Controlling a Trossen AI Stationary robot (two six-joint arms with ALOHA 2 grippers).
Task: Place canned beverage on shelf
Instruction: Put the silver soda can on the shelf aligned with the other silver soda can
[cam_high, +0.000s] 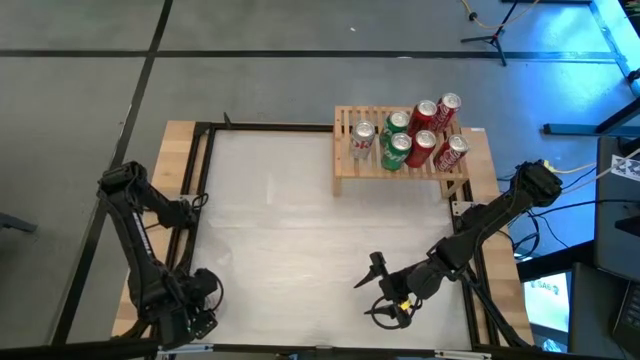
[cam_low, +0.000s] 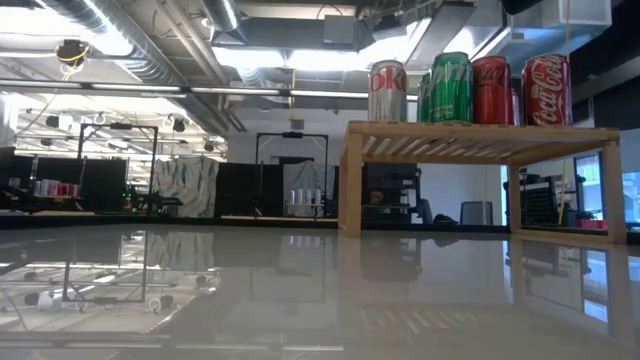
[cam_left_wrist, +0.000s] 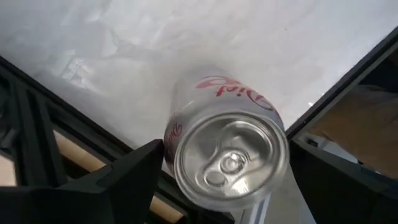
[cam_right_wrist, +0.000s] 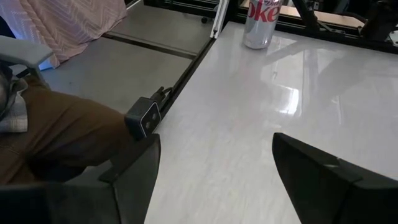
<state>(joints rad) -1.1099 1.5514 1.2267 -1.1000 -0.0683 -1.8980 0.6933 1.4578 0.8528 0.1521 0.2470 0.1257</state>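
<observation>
We look down on a white worktop with two dark robot arms at its left and right edges. At the far right stands the shelf, a low wooden rack with a slatted top. Seven cans already stand upright on it in two loose rows: one silver can, two green cans and four red cans. From table height we see them lined along the shelf top, with free slats at its left end.

One more silver can stands upright at the near left corner of the worktop, seen from above by the left wrist camera. The left gripper hovers over it with its jaws spread wide on either side, apparently not touching it. We judge this can is next to go up.

The right gripper hangs over the near right part of the worktop, jaws wide and empty, well apart from the shelf. Its wrist camera also shows the silver can across the worktop and a seated person's trouser leg beyond the edge.

So most of the work looks done; gripping, carrying and setting this can remain.
</observation>
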